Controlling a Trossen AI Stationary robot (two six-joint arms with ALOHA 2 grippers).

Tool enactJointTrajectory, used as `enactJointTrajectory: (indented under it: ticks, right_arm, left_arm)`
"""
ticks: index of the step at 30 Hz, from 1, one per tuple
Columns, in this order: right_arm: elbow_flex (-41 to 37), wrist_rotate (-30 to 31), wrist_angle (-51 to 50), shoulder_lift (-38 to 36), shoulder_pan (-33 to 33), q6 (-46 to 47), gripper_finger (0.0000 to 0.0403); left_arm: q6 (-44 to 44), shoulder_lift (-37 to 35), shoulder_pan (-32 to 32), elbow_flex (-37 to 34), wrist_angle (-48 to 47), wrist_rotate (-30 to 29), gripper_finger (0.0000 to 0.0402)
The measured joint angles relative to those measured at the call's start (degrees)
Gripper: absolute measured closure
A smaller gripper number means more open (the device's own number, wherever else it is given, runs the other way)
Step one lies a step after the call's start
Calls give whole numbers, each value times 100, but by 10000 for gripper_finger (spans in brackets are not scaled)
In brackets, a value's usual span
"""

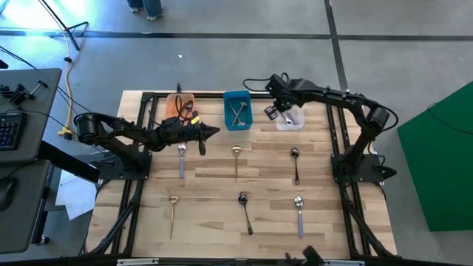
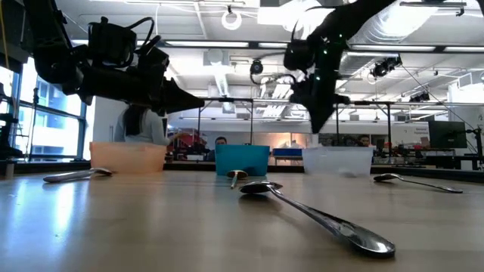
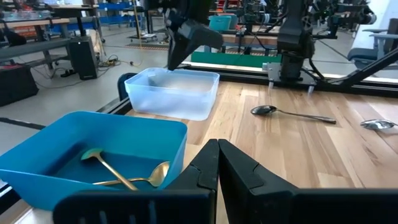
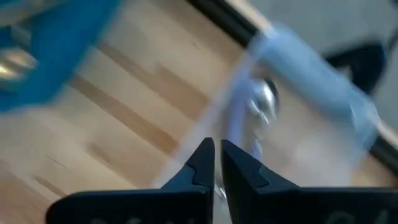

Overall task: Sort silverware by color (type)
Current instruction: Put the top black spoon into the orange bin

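Six spoons lie flat on the table: a lavender-handled one, a gold one, a dark one, and nearer, a gold, a dark and a lavender-handled one. Two gold spoons lie in the teal bin. A silver spoon lies in the clear bin. My left gripper hangs shut and empty between the orange bin and the teal bin. My right gripper points down over the clear bin, shut, nothing hanging from it.
The three bins stand in a row along the table's far edge. Dark items lie in the orange bin. Black frame rails run down both table sides, with the arm bases on them. Bare wood lies between the two rows of spoons.
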Motion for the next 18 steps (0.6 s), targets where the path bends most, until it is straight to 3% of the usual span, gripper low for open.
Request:
enactJointTrajectory:
  ticks: [3, 7, 16, 18]
  right_arm:
    - [0, -44, 623, -10, 233, -186, 381]
    - [0, -52, 1191, -10, 505, -261, 399]
    - [0, -63, 1809, -10, 1090, -303, 402]
    - [-188, -73, 2437, -26, 1211, -406, 402]
  left_arm:
    - [-54, 0, 2, 0, -1, -38, 401]
    - [-155, 0, 4, 0, -11, -38, 401]
    - [-200, 0, 4, 0, -144, -38, 401]
    - [-203, 0, 4, -2, -144, -38, 401]
